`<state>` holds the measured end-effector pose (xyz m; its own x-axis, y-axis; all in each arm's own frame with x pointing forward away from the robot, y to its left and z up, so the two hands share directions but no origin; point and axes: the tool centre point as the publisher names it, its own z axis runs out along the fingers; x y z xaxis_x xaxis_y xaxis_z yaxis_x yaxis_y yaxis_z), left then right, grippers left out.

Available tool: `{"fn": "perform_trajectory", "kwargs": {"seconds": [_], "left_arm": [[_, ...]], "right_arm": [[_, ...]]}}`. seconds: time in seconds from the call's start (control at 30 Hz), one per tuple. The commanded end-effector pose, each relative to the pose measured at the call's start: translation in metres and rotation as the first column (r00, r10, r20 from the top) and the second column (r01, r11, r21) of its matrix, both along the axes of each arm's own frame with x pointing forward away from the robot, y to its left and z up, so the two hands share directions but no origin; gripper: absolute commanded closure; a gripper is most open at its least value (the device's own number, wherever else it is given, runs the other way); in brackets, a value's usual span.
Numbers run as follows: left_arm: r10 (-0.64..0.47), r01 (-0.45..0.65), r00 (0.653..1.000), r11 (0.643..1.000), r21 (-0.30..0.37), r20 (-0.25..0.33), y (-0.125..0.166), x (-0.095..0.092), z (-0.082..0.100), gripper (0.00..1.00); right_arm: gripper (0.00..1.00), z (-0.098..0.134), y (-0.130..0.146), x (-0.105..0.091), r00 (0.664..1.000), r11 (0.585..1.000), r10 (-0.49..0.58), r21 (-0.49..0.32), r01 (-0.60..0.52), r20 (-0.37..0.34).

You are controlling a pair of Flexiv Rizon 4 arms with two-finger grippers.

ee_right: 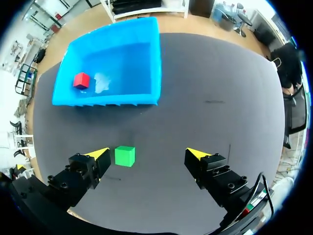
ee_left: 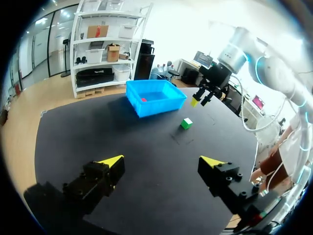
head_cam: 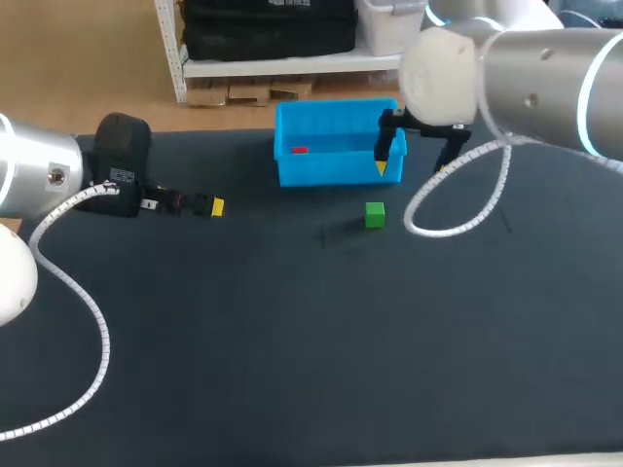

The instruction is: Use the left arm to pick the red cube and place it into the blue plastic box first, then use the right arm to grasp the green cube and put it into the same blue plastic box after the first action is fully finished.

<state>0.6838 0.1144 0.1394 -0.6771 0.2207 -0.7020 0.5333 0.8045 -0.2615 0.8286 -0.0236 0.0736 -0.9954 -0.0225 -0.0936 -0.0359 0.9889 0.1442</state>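
Left gripper [ee_left: 164,160], jaws released and empty, hovers at the table's [head_cam: 292,341] 9 o'clock, while the right gripper [head_cam: 414,161], also released, hangs at 3 o'clock of the blue plastic box [head_cam: 331,175] holding the red cube [head_cam: 299,150], the green cube [head_cam: 375,214] lying at the box's 5 o'clock.

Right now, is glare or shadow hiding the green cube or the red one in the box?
No. Right wrist view: green cube evenly lit; a pale sheen on the blue box floor lies beside the red cube, not over it. Left wrist view: glare only beyond the table.
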Motion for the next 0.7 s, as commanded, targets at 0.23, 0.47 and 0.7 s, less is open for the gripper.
{"fn": "perform_trajectory", "kwargs": {"seconds": [0.23, 0.47, 0.7], "left_arm": [[-0.003, 0.003, 1.000, 1.000, -0.007, 0.005, 0.001, 0.001, -0.002, 0.00], [-0.003, 0.003, 1.000, 1.000, -0.007, 0.005, 0.001, 0.001, -0.002, 0.00], [-0.003, 0.003, 1.000, 1.000, -0.007, 0.005, 0.001, 0.001, -0.002, 0.00]], "right_arm": [[0.00, -0.013, 0.033, 0.002, 0.999, 0.995, 0.031, -0.090, -0.033, -0.027], [0.00, -0.019, 0.032, -0.017, 0.999, 0.995, 0.006, -0.095, -0.002, 0.039], [0.00, -0.025, 0.035, -0.032, 0.996, 0.996, 0.021, -0.087, -0.013, 0.089]]}}
